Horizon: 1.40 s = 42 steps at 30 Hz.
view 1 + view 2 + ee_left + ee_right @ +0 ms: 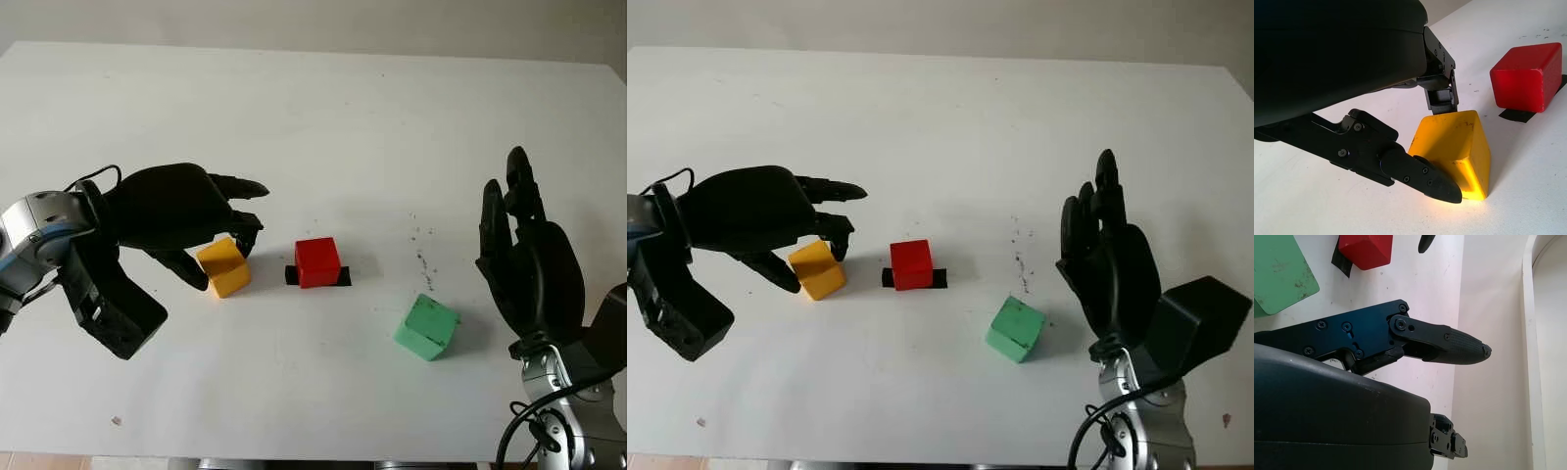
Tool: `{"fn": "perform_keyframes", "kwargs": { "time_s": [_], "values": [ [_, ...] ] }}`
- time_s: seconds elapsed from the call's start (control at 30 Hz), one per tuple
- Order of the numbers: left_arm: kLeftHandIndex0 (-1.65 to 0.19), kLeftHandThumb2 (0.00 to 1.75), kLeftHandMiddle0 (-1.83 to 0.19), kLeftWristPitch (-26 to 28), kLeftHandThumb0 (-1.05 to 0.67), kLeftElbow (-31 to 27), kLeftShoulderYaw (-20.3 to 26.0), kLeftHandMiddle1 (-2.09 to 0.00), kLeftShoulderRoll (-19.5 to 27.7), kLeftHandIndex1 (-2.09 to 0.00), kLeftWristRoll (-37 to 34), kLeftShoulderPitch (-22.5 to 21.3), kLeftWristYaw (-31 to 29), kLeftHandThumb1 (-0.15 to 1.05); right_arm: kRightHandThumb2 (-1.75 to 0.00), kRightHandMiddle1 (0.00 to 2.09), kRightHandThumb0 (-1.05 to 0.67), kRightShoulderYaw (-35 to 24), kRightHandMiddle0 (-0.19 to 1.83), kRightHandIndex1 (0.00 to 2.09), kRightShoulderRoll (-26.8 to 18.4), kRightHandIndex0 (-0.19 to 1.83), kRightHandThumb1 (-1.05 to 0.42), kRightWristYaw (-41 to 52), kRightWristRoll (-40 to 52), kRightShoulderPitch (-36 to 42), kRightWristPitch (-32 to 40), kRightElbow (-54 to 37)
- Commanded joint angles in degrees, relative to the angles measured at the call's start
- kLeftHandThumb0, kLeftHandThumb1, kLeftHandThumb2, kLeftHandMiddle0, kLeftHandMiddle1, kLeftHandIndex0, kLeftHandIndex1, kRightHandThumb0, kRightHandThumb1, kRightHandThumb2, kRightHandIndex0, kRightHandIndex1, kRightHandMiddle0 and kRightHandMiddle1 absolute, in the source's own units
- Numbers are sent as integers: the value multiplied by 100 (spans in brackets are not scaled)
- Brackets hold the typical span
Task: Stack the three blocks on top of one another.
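Observation:
A yellow block (227, 274) stands on the white table (323, 117), left of centre, and looks a little tilted. My left hand (223, 258) is shut on it, with the thumb (1425, 176) against its near side and a fingertip (1442, 103) pressing its far top edge. The red block (317, 261) sits on a strip of black tape (342, 277) just right of the yellow one. Further right and nearer me lies the green block (427, 327). My right hand (506, 208) is open, held level just right of the green block without touching it.
Small dark specks (423, 245) mark the table between the red and green blocks. A tiny scrap (116, 421) lies near the front left edge. The table's front edge (294, 456) runs along the bottom of the view.

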Motion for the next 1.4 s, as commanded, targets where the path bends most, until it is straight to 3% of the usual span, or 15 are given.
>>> {"fn": "perform_keyframes", "kwargs": {
  "time_s": [0.0,0.27,0.37,0.47,0.63,0.97,1.23,1.37],
  "values": [
    [-45,6,-30,62,-47,-10,-4,-7,-33,-146,-218,-9,-129,92,-60,1,-67,-4,-19,0,-38,-19,-105,-14,-18,40,-41,-116],
    [-44,6,-25,666,-51,-164,42,-4,-80,-147,-1101,-489,-1203,93,-60,0,-66,56,-19,0,-20,-19,-105,1,-36,55,-77,-124],
    [-46,5,-23,1261,-49,-543,101,-4,-92,-142,-1313,-896,-1756,92,-61,0,-66,99,-19,0,-7,-19,-105,-12,-69,60,-75,-133],
    [-49,5,-22,1465,-51,-640,53,-4,-163,-143,-1399,-1394,-2055,92,-62,0,-65,147,-19,0,8,-19,-105,-38,-95,62,-55,-154],
    [-53,6,-23,1840,-50,-690,49,-6,-320,-133,-1631,-1756,-2366,93,-63,0,-65,197,-19,0,34,-19,-105,-76,-81,61,-5,-180],
    [-51,5,-19,3001,-47,-600,126,-5,-864,-133,-2627,-1887,-2957,93,-65,0,-62,285,-19,0,101,-19,-105,-138,-118,107,-110,-133],
    [-48,6,-18,3359,-50,-234,-20,-5,-1441,-142,-3036,-1787,-3041,94,-64,0,-61,267,-19,0,78,-19,-105,-149,-133,122,-143,-139],
    [-45,6,-14,3197,-52,31,-225,-4,-1657,-144,-2873,-1860,-3081,97,-63,0,-60,242,-19,0,42,-19,-105,-152,-156,117,-113,-168]
  ]
}}
